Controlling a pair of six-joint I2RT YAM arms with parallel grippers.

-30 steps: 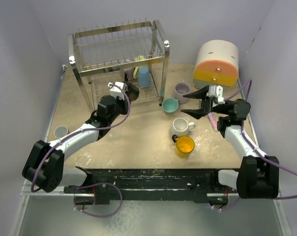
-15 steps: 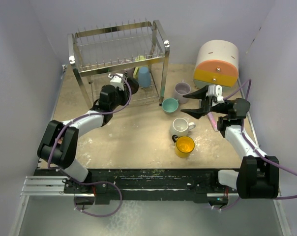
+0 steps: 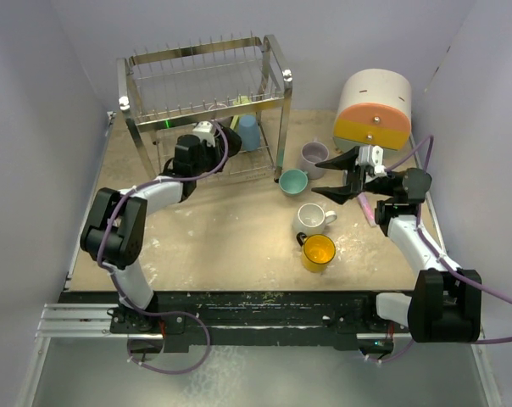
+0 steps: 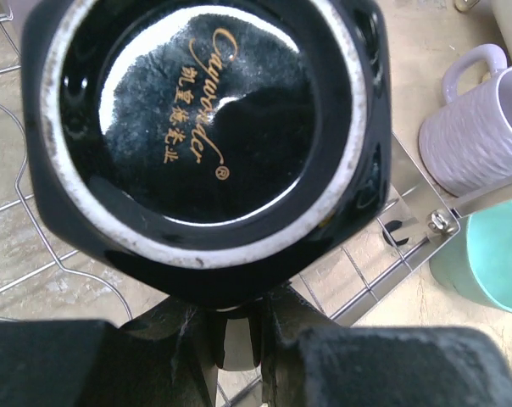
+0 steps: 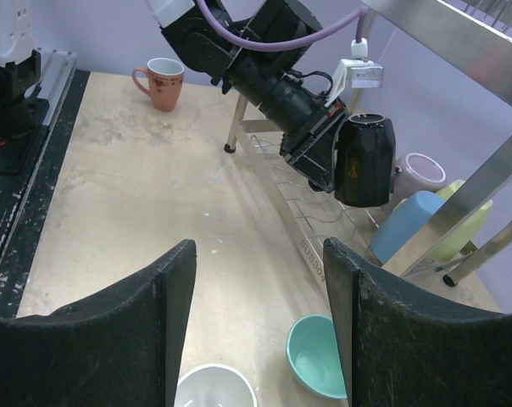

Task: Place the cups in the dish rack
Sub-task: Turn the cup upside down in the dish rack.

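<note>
Our left gripper (image 5: 322, 151) is clamped on the black mug (image 5: 364, 161), which juts from its fingertips with its base turned back toward the wrist, just above the lower wire shelf of the dish rack (image 3: 201, 80). A blue cup (image 5: 402, 225) sits just beyond it. Our right gripper (image 5: 258, 254) hangs with jaws spread and nothing between them, a white mug (image 5: 214, 392) and a teal mug (image 5: 317, 365) below.

The glossy black ceramic mug (image 4: 201, 127) in my left gripper (image 4: 239, 335) hangs over the lower wire grid of the tall chrome-tube dish rack (image 3: 207, 108). Deeper in that tier sits a blue cup (image 3: 249, 131). Right of the rack stand a lilac ribbed mug (image 3: 314, 155) and, nearer me, a teal mug (image 3: 292, 181).
</note>
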